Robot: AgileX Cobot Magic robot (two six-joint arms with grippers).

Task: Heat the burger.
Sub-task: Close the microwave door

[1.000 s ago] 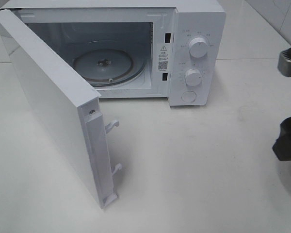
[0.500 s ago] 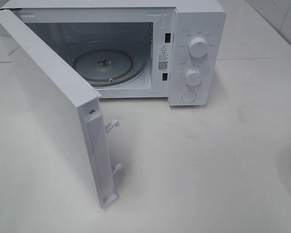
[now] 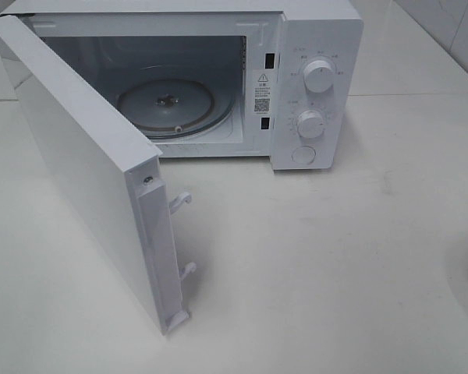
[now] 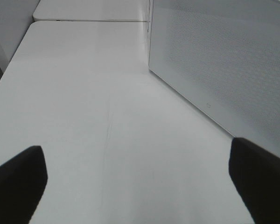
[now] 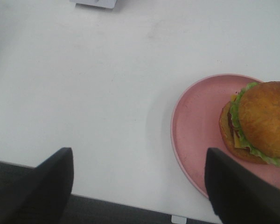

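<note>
The right gripper [image 5: 137, 186] hangs spread wide and empty over the table's [image 5: 84, 84] edge, one finger [image 5: 238, 191] overlapping the pink plate [image 5: 196, 126] where the burger [image 5: 259, 123] sits. The left gripper [image 4: 137, 182] gapes too, holding nothing, beside the microwave's [image 3: 312, 47] open door [image 4: 224, 60].

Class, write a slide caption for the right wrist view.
Open right gripper hovers over white table beside burger on pink plate.

Microwave [image 3: 312, 47] at back of table [image 3: 335, 265], door [image 3: 86, 171] swung open to front-left; turntable [image 3: 165, 104] inside cavity; two knobs [image 3: 318, 75] on panel, right of cavity; burger [image 5: 259, 122] on plate [image 5: 196, 126], plate on table.
</note>
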